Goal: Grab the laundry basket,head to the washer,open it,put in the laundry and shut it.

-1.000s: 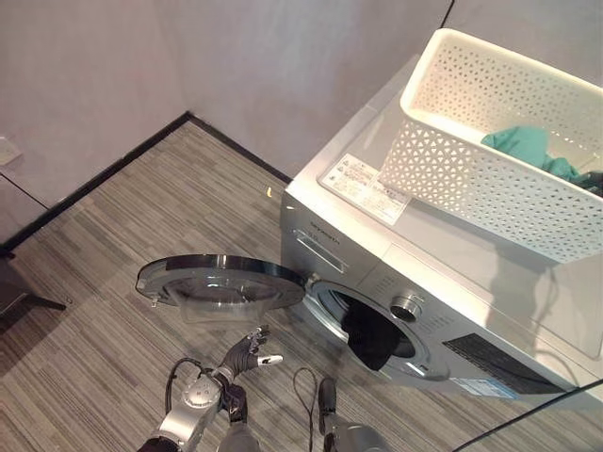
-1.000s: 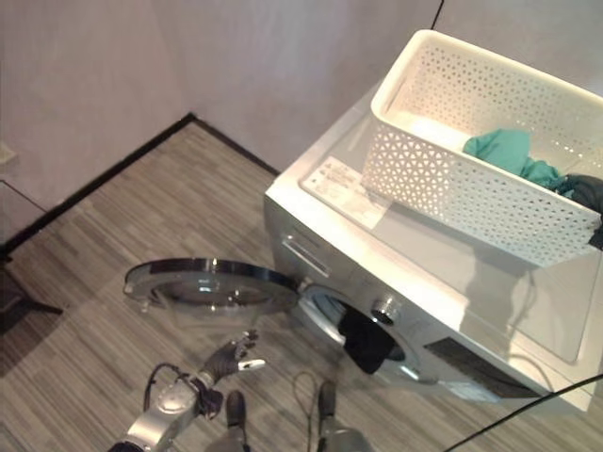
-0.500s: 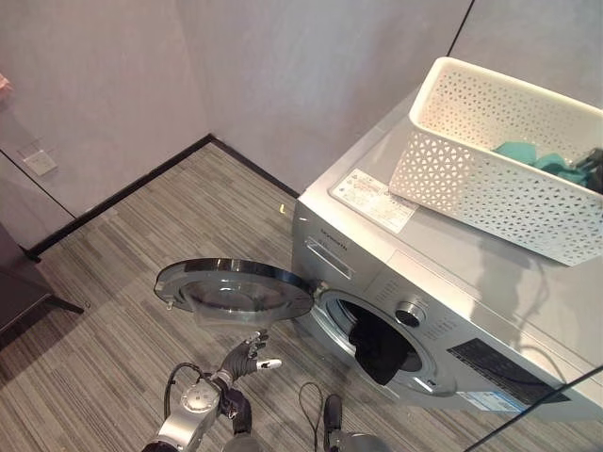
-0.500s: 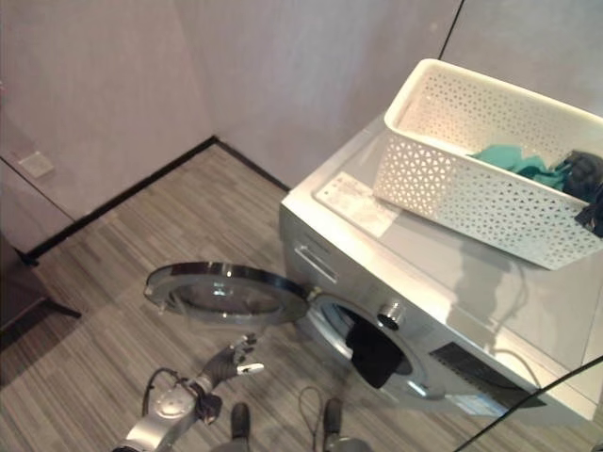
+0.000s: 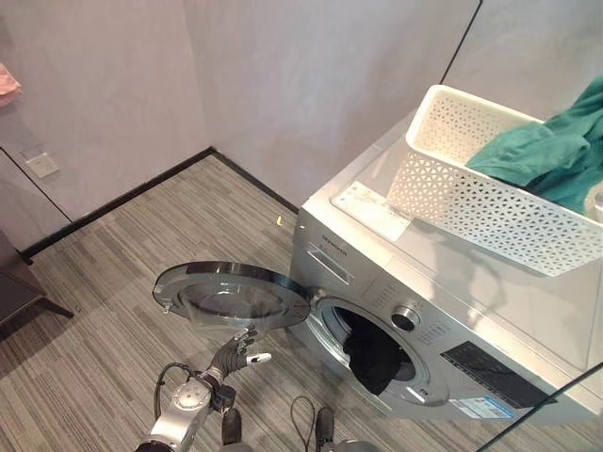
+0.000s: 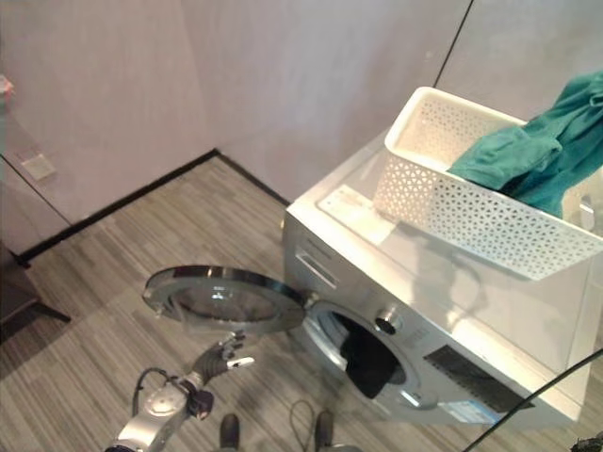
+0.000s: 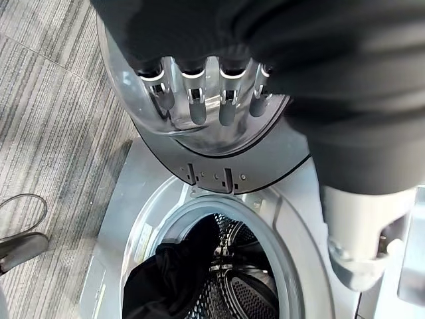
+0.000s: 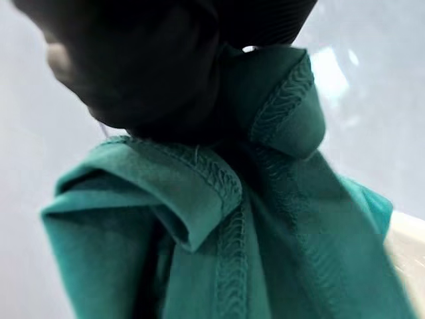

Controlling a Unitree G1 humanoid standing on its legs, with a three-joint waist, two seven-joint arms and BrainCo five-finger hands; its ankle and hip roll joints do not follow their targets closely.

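Held low above the striped grey floor (image 5: 113, 273), the left hand (image 5: 234, 350) is seen with its fingers (image 7: 199, 106) straight and spread apart, nothing being gripped. Just beyond those fingertips the round glass door (image 5: 236, 294) of the washer (image 5: 415, 311) is swung fully open and stands upright, hinged at the side nearest the drum opening. Past the door, in the left wrist view, the drum mouth (image 7: 219, 266) is shown with a dark garment (image 7: 172, 272) draped over its lower lip and partly inside. The right hand (image 8: 153, 66) is seen in its own wrist view as a dark covered shape pressed into a teal cloth (image 8: 219, 219), which hangs bunched and folded from it; the fingers are buried in the fabric, closed round it. In the head views the same teal cloth (image 5: 546, 155) is raised above the far end of the white perforated laundry basket (image 5: 471, 202), its lower folds trailing down into the basket. The basket is set on the flat top of the washer, well apart from the left hand and up to its right. A label sheet (image 5: 369, 209) lies on the washer top just beside the basket's near corner. Behind the washer, plain pale walls (image 5: 283, 75) are met by a dark skirting line at the floor.
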